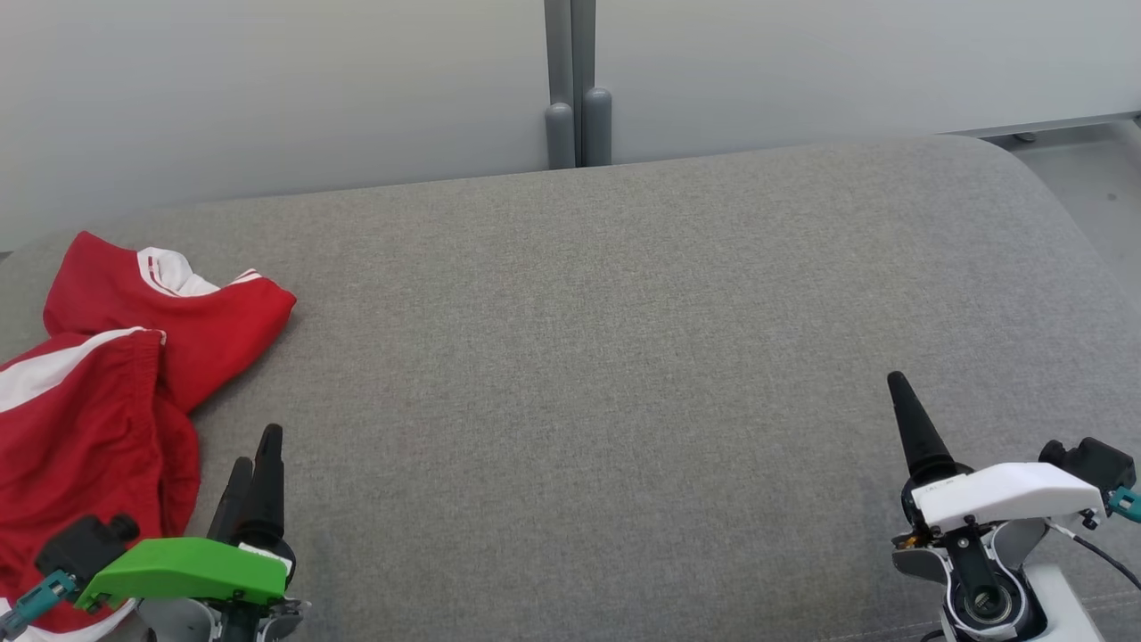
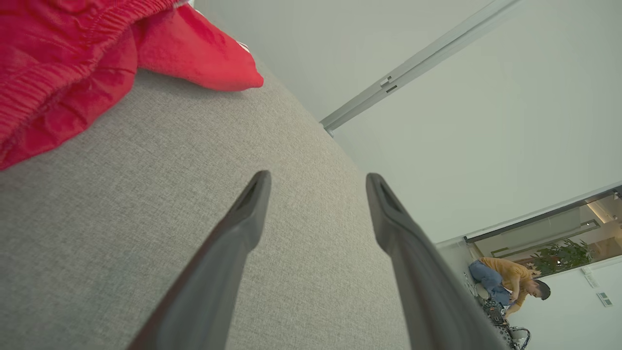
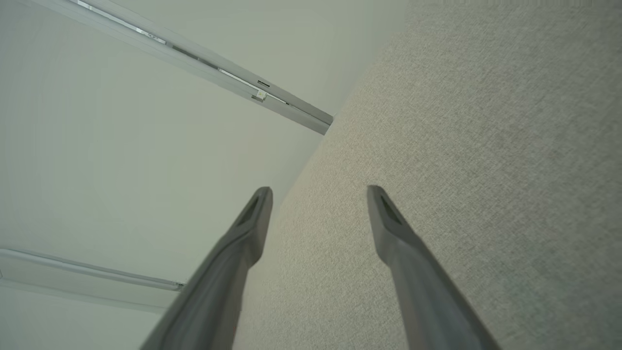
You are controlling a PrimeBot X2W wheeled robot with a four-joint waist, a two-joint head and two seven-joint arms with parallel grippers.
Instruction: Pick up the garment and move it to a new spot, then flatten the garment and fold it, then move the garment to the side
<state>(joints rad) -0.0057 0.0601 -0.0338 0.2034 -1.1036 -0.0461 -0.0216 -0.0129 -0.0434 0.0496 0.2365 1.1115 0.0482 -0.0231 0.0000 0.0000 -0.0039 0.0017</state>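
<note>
Gray cloth covers the table top, and a pale wall [image 1: 267, 89] stands behind it. The red garment [image 1: 98, 401] with white stripes lies in a crumpled heap at the left edge of the head view. The left gripper [image 2: 317, 176] sits at the lower left, just beside the garment, its fingers spread apart and holding nothing. The right gripper [image 3: 318, 190] sits at the lower right, well apart from the garment, its fingers spread wide too.
</note>
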